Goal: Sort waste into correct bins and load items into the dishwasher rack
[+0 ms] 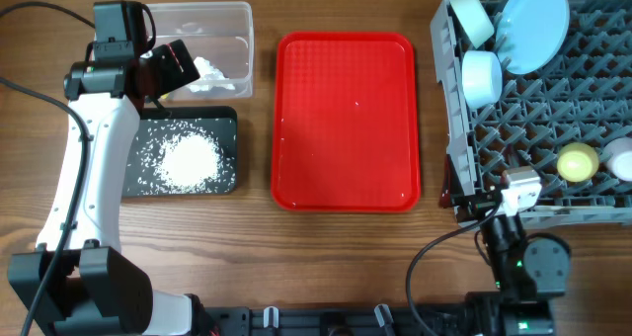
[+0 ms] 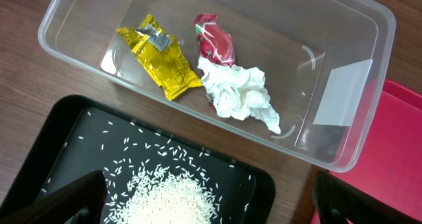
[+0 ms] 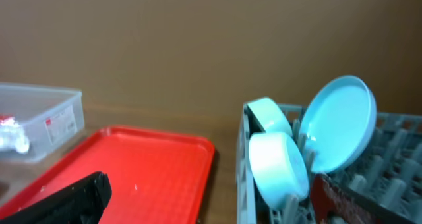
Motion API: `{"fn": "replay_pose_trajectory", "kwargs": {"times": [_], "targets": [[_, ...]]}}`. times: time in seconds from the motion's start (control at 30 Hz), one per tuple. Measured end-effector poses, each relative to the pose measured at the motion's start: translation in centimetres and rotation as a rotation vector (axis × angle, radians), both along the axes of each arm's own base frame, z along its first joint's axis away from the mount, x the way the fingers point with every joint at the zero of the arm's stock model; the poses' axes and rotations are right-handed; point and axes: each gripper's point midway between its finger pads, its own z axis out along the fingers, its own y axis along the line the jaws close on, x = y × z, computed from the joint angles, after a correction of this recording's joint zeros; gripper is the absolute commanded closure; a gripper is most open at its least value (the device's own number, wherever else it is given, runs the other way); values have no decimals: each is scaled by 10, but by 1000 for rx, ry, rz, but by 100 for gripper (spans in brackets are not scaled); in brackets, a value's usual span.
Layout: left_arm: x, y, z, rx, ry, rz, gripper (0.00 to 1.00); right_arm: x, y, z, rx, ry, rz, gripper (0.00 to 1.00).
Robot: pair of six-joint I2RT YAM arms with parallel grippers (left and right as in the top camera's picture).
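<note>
Hazards, overhead view: left claw [image 1: 178, 64] hovers over the clear tub [image 1: 247, 40]; right claw [image 1: 520, 186] sits at the dishwasher rack [image 1: 456, 128] wall, where a snag could jolt the leaning plate [image 1: 533, 20]. Left wrist view: claw spread wide, empty; wrappers [image 2: 159, 56] and tissue [image 2: 239, 95] lie in the tub; a low sweep could scatter rice [image 2: 168, 197] off the black tray [image 2: 46, 128]. Right wrist view: claw spread wide.

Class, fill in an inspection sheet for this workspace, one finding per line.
Surface: wooden table.
Job's things: yellow wrapper, red wrapper and tissue in clear tub; rice on black tray; plate, two bowls, yellow cup, pale cup in grey rack.
Clutter: red tray mid-table.
Grippers: left gripper over the bins, jaws open; right gripper by the rack, jaws open.
Cables: black cables beside both arms.
Surroundings: brown wall.
</note>
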Motion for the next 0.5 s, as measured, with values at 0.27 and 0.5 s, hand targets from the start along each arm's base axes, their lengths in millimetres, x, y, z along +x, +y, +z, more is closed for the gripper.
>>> {"fn": "replay_pose_trajectory", "kwargs": {"times": [0.27, 0.5], "targets": [[0, 0, 0, 0, 2, 0, 0, -2, 2, -44, 36, 10, 10, 0], [0, 0, 0, 0, 2, 0, 0, -2, 2, -45, 36, 14, 11, 0]]}}
